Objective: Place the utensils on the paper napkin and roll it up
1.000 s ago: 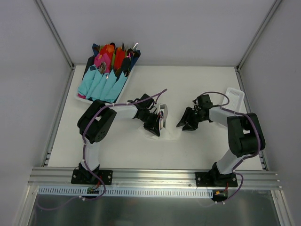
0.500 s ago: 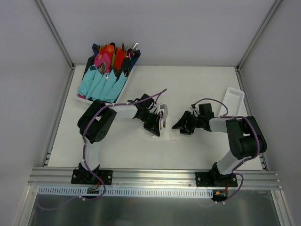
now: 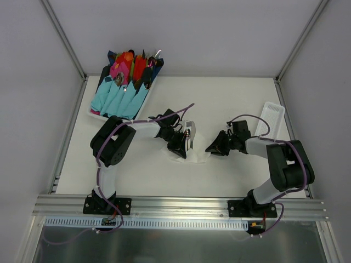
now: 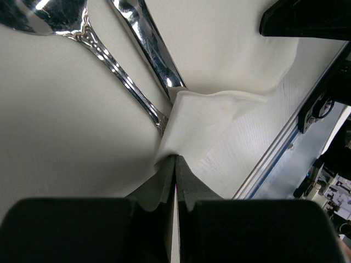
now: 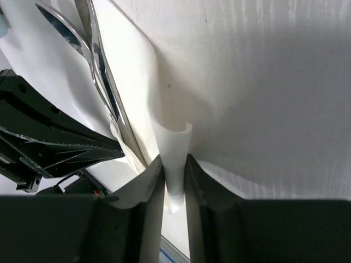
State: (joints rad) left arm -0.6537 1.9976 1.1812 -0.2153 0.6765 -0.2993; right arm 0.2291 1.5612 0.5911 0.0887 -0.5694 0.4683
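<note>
Table [image 3: 230, 98] first. Far left is a tray [image 3: 94, 114] packed with rolled napkin bundles [image 3: 118, 96] in light blue, pink and red. The white ribbed tray [image 3: 272, 116] sits at the right edge and I see nothing in it. The paper napkin [image 3: 193, 156] is mid-table between the arms, crumpled and lifted at both sides. The left gripper [image 4: 175, 164] is closed tight, pinching a raised corner of the napkin at its near-left side. The right gripper [image 5: 174, 172] is closing on a pinched-up fold at the right side. The utensils [image 4: 151, 46], a spoon [image 4: 109, 60] and a second flat shiny piece, lie side by side on the napkin, their long axis roughly near-to-far. They are just beside the left pinch and clearly further from the right one. My read: the roll should run parallel to that axis, so the right-hand fold has to travel left over the cutlery while the left arm, the nearer one, anchors its edge. Risk: the thin paper tears or the pieces skid.
</note>
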